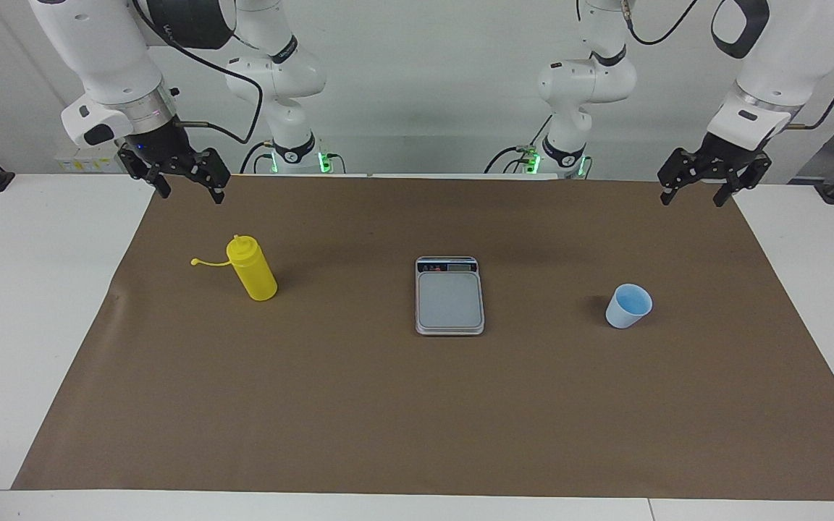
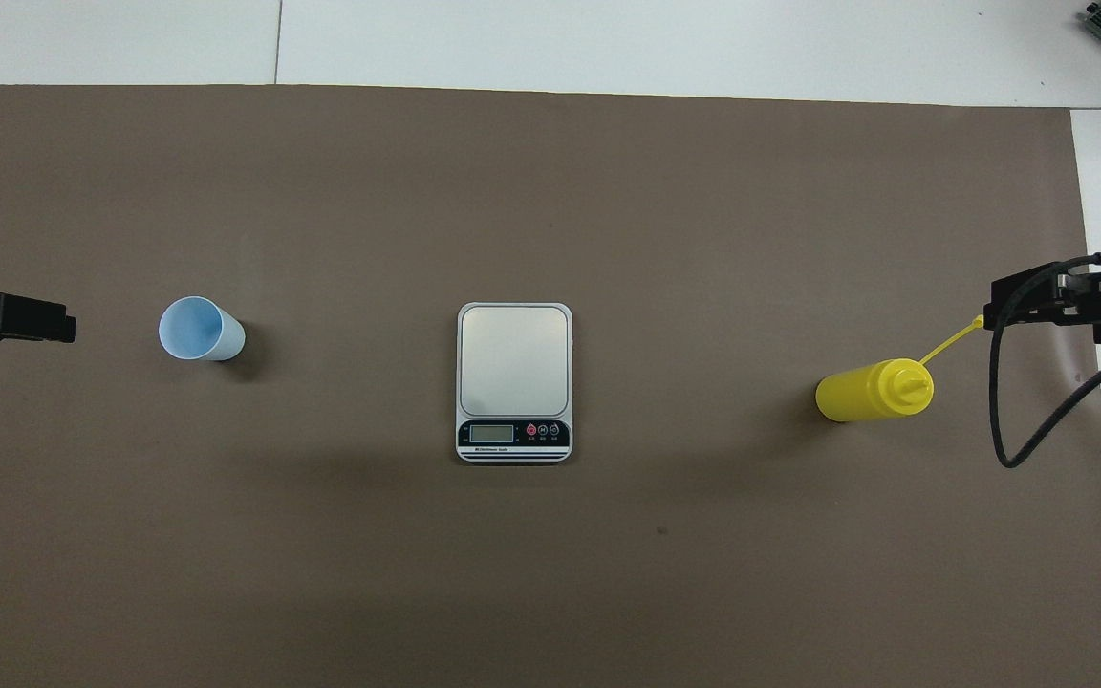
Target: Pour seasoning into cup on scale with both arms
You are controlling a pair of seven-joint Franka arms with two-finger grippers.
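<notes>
In the facing view, the right gripper [image 1: 187, 184] hangs in the air over the edge of the brown paper sheet [image 1: 417, 405] at the right arm's end of the counter [image 1: 33, 325], its fingers [image 1: 218, 189] spread apart and holding nothing. The seasoning [image 1: 252, 269] stands upright on the paper at that same end, well apart from the gripper, with its tethered cap [image 1: 195, 262] stretched out sideways away from the scale. The scale [image 1: 449, 295] lies flat in the middle of the paper, its dark display strip on the short edge nearest the robots and its grey plate bare. The cup [image 1: 628, 305] stands upright and open on the paper toward the left arm's end, well apart from the scale and not on it. The left gripper [image 1: 701, 187] hangs over the paper's edge at the left arm's end, fingers [image 1: 721, 194] spread, gripping nothing. In the overhead view the scale [image 2: 514, 382] sits between the cup [image 2: 200, 329] and the seasoning [image 2: 875, 390].
</notes>
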